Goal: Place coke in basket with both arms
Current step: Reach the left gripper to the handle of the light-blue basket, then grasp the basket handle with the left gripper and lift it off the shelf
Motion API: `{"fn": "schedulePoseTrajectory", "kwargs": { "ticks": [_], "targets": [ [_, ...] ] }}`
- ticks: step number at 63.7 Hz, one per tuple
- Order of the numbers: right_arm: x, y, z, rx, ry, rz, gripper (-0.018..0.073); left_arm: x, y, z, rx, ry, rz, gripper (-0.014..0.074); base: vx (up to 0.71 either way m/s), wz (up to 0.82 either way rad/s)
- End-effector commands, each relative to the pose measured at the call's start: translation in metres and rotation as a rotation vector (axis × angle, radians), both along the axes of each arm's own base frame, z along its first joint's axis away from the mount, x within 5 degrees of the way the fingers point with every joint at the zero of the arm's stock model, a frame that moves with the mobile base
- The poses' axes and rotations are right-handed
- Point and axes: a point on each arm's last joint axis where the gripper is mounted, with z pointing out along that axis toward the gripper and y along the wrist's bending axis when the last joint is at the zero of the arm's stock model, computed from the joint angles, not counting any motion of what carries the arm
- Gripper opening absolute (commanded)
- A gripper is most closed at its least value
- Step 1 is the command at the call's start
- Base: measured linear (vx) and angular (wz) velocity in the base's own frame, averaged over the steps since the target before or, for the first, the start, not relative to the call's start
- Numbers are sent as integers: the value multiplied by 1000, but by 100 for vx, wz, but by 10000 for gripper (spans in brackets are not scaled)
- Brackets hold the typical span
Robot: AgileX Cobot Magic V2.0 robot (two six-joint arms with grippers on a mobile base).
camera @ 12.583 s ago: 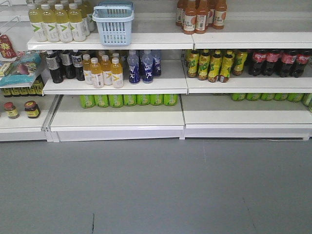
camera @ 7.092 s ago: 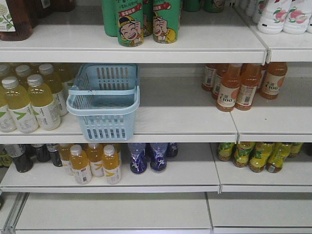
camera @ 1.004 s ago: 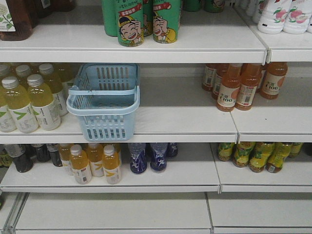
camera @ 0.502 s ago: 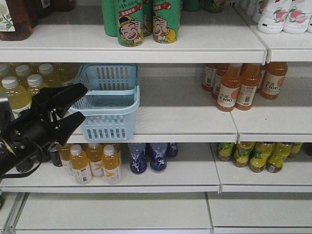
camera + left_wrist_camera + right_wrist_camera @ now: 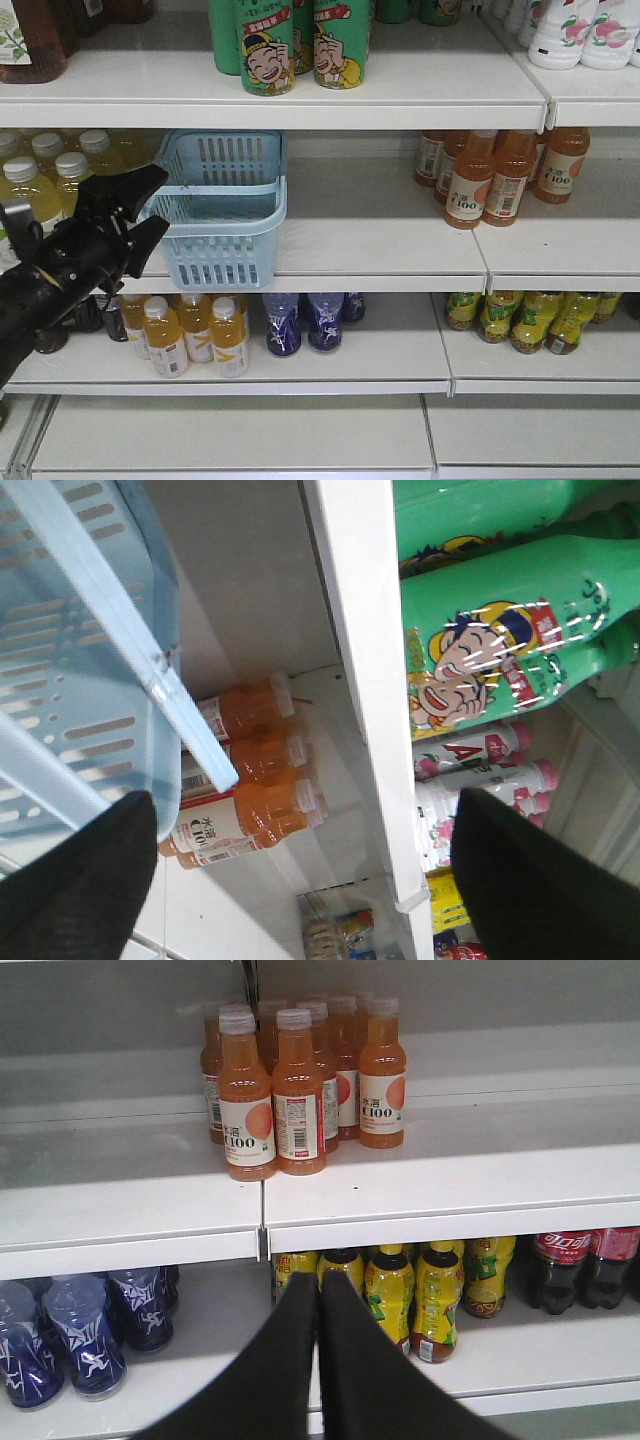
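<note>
Left gripper [image 5: 153, 200] spread wide beside the basket [image 5: 215, 262] rim, centre left of frame.
I should seat one finger inside the rim before closing; right gripper [image 5: 318, 1290] is pinched empty, coke [image 5: 560, 1265] lower right on its shelf.

we're seeing green cartoon bottles [image 5: 267, 45] sitting up top, orange C100 bottles [image 5: 300, 1100] standing mid-shelf, pale yellow drinks [image 5: 28, 190] crowding the left, blue bottles [image 5: 283, 325] lining up below
</note>
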Motion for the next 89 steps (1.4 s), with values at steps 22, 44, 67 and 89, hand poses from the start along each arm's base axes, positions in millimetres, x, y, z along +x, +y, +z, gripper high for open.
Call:
{"fn": "schedulePoseTrajectory", "kwargs": {
  "ticks": [22,44,67,89],
  "targets": [
    [0,1,4,-17,-76,6,-5,65,-6,7,-30,-79,-4,566,0,0],
    [0,1,4,-17,-76,6,-5,94,-7,-2,-73,-50,7,566,0,0],
    [0,1,4,-17,-76,6,-5,117,-8,2,-50,-49,24,556,0,0],
    [0,1,4,-17,-76,6,-5,119,-12,-2,-72,-16,-19,327,0,0]
  ]
}}
